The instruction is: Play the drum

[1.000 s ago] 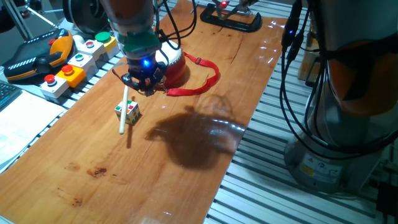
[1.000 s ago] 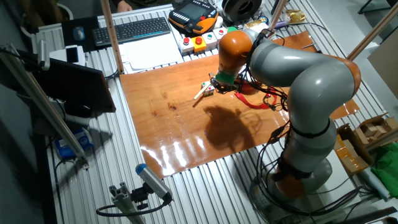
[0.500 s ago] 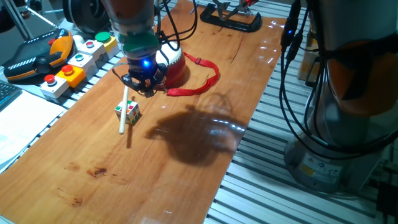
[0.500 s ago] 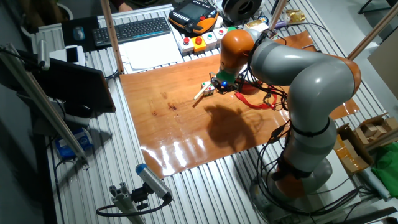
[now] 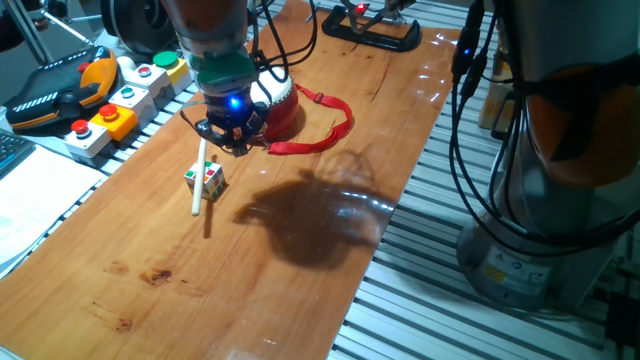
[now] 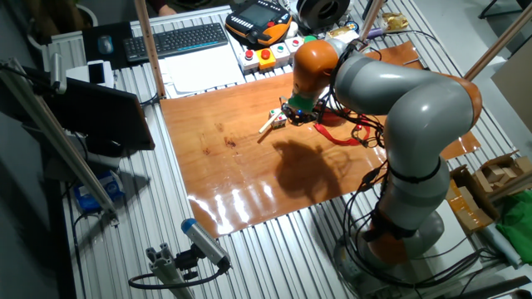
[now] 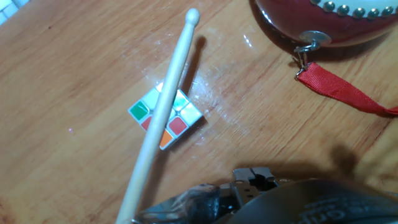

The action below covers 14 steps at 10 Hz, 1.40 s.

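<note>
The drum (image 5: pixel 283 108) is small, round and red, and stands on the wooden table (image 5: pixel 300 280) just behind my gripper (image 5: pixel 232 138). Its red strap (image 5: pixel 330 128) trails off to the right. The hand view shows the drum's studded red side (image 7: pixel 323 25) at the top right, with the strap (image 7: pixel 342 93) hooked to it. My gripper is shut and empty; a wooden drumstick (image 5: pixel 199 178) slants above the table. Its rounded tip (image 7: pixel 193 14) points away from the hand. The stick crosses over a multicoloured cube (image 7: pixel 177 121) and is apart from the drum.
A multicoloured cube (image 5: pixel 207 178) lies left of the drum. A button box (image 5: pixel 120 95) and a teach pendant (image 5: pixel 60 85) sit off the table's left edge. A black clamp (image 5: pixel 370 32) lies at the far end. A keyboard (image 6: pixel 179 40) sits beyond the table.
</note>
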### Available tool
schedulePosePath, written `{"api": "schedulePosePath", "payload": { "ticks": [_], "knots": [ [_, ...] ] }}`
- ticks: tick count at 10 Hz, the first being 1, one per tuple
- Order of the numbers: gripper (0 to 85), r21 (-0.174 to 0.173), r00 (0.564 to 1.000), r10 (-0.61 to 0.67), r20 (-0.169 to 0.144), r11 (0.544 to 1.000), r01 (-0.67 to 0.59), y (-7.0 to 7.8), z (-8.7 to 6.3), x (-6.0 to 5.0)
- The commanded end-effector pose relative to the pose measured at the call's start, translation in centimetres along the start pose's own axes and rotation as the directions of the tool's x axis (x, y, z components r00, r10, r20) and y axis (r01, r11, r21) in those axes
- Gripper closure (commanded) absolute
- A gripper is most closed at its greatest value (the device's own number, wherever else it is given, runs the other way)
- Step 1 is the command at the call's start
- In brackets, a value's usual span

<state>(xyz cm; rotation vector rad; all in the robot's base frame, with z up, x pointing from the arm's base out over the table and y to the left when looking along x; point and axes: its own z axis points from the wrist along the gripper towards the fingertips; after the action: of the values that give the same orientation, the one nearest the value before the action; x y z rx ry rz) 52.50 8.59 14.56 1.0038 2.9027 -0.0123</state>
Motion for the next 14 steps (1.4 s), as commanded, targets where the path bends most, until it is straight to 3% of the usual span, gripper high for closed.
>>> {"api": "schedulePosePath", "payload": {
  "ticks": [1,3,6,8,11,14],
  "knots": [
    [84.3,-0.001,1.0,-0.004,-0.007,1.0,0.004,-0.03,0.0,-0.03],
    [84.3,0.034,1.0,-0.012,0.014,0.999,0.011,-0.03,0.0,-0.03],
    [84.3,0.02,1.0,0.009,0.006,1.0,-0.01,-0.03,0.0,-0.03],
    [84.3,0.038,0.997,0.068,0.038,0.997,-0.069,-0.03,0.0,-0.03],
    [84.3,0.024,0.989,0.137,0.055,0.99,-0.139,-0.03,0.0,-0.03],
    [84.3,0.034,0.983,0.173,0.066,0.984,-0.176,0.23,0.04,0.07]
  ]
}}
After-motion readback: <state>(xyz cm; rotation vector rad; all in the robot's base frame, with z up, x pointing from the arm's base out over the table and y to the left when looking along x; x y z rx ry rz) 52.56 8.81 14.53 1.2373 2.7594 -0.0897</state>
